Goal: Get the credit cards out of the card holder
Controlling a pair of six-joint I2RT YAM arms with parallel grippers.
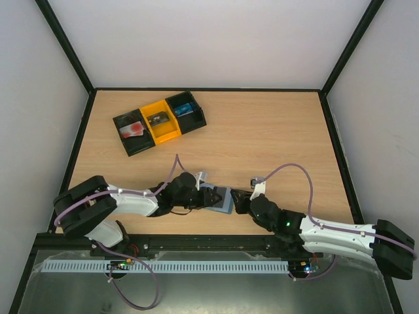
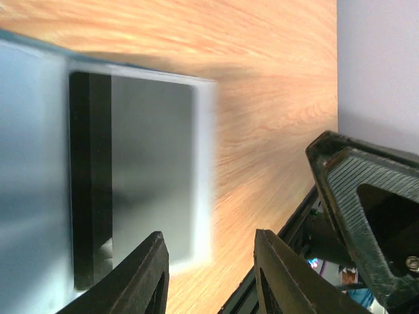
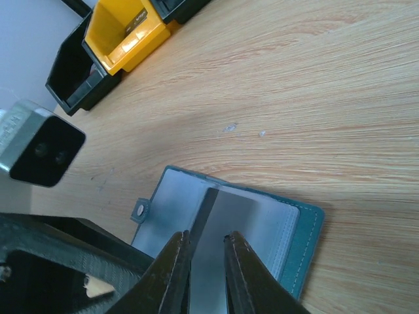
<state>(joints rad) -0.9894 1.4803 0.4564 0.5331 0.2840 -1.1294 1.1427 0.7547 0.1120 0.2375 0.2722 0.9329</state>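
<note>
The card holder (image 1: 221, 199) lies open on the table near the front edge, teal-blue outside with pale pockets (image 3: 170, 196). A grey credit card (image 3: 252, 226) with a black stripe lies inside a clear pocket. It also shows in the left wrist view (image 2: 150, 163). My right gripper (image 3: 204, 237) is at the holder's right edge with its jaws a narrow gap apart. The card's face shows between them and is wider than the gap. My left gripper (image 2: 209, 234) is open at the holder's left side (image 1: 200, 195), with its left fingertip (image 2: 154, 261) over the holder's edge. My right gripper also shows in the top view (image 1: 237, 198).
A black-and-orange three-compartment tray (image 1: 159, 122) stands at the back left. It holds a red item (image 1: 134, 129), a small item in the orange bin and a blue item (image 1: 184, 108). It also shows in the right wrist view (image 3: 124, 33). The black frame rail runs along the front edge.
</note>
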